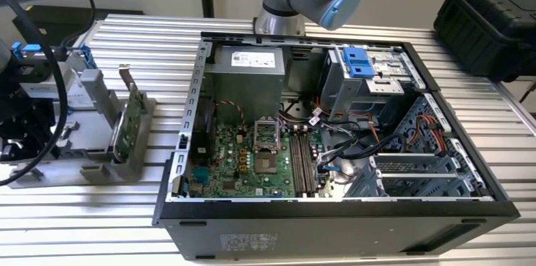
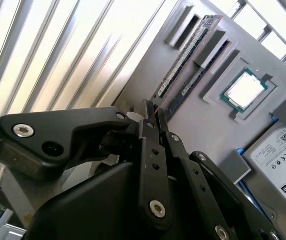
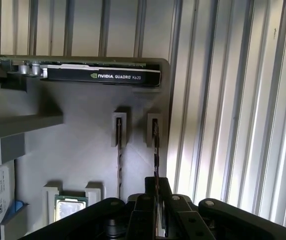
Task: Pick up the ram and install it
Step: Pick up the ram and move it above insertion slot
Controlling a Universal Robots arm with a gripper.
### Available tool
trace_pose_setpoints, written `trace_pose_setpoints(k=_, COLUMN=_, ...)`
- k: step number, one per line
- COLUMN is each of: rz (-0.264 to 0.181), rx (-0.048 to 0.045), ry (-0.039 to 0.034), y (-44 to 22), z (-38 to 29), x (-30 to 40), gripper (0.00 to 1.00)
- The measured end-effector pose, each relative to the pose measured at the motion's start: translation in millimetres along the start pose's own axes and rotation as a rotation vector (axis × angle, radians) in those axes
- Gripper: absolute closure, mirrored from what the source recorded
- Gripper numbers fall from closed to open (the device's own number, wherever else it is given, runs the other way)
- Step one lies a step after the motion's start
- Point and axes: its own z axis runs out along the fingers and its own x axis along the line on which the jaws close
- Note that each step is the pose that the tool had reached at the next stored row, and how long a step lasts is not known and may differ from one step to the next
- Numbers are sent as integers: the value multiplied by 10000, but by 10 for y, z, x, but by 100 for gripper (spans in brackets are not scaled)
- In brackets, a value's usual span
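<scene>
Shows the gripper (image 3: pixel 157 189) pinched narrow on the ram (image 3: pixel 155 150), edgewise in the grey holder (image 1: pixel 92 169) at the exterior view's left. Risks tilting it into the neighbouring stick (image 3: pixel 119 160) through any off-centre hold.

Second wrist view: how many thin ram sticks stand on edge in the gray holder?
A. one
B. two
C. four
B: one ram stick and a second ram stick stand on edge, side by side, in the gray holder.
</scene>
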Motion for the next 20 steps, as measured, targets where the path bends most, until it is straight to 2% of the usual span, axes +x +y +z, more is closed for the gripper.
trace_pose_setpoints(k=20, rz=0, rx=1, ry=-1, y=-8, z=-202, x=-3, gripper=100)
